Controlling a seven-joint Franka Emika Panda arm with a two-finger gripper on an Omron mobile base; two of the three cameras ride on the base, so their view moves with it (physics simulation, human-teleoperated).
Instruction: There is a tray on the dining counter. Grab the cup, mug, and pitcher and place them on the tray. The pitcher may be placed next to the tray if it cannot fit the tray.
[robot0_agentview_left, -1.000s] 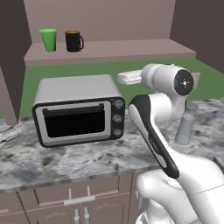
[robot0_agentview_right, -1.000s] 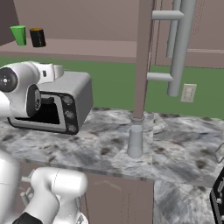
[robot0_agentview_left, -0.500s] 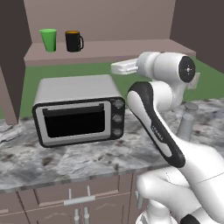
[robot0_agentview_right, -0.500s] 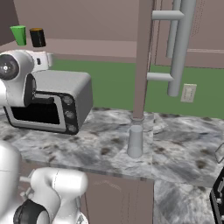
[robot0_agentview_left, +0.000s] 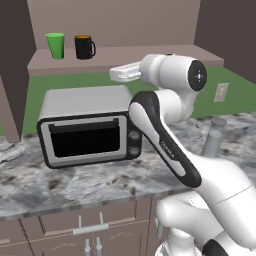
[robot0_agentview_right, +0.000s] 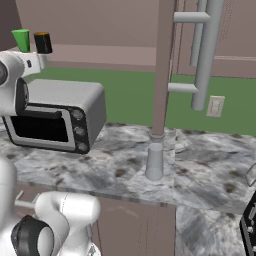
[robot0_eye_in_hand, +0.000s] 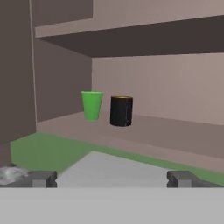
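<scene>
Gripper (robot0_eye_in_hand: 111, 178) wide open, nothing between the two dark blocky fingertips (robot0_eye_in_hand: 43, 178), held level above the flat grey top of the toaster oven (robot0_agentview_left: 87, 125) and pointed at the shelf (robot0_agentview_left: 125, 56). Ahead of the gripper and a bit higher: the cup (robot0_eye_in_hand: 92, 105), smooth bright green tumbler tapering to the base, no handle, upright on the matte pinkish-brown shelf. Just right of it from the gripper's side, close but not touching, the mug (robot0_eye_in_hand: 121, 111), glossy black cylinder with a thin orange rim line. Hand view hides the mug's handle; left base view shows it sticking out on the side away from the cup, plus orange inside. Both well apart from the fingertips, nothing gripped. Below and to the gripper's right the pitcher (robot0_agentview_right: 154, 161) stands upright on the grey-white marbled counter (robot0_agentview_right: 105, 165), a slim, pale grey, translucent cylinder with a slightly wider rim; in left base view it is partly hidden behind the white arm. Right base view shows the brown post right behind the pitcher, the grey pipes (robot0_agentview_right: 205, 55) on the wall and a pale outlet plate (robot0_agentview_right: 216, 106) on the green backsplash. The toaster oven is boxy brushed metal with a dark glass door and round knobs. Left base view also shows the brown cabinet fronts under the counter with metal handles.
</scene>
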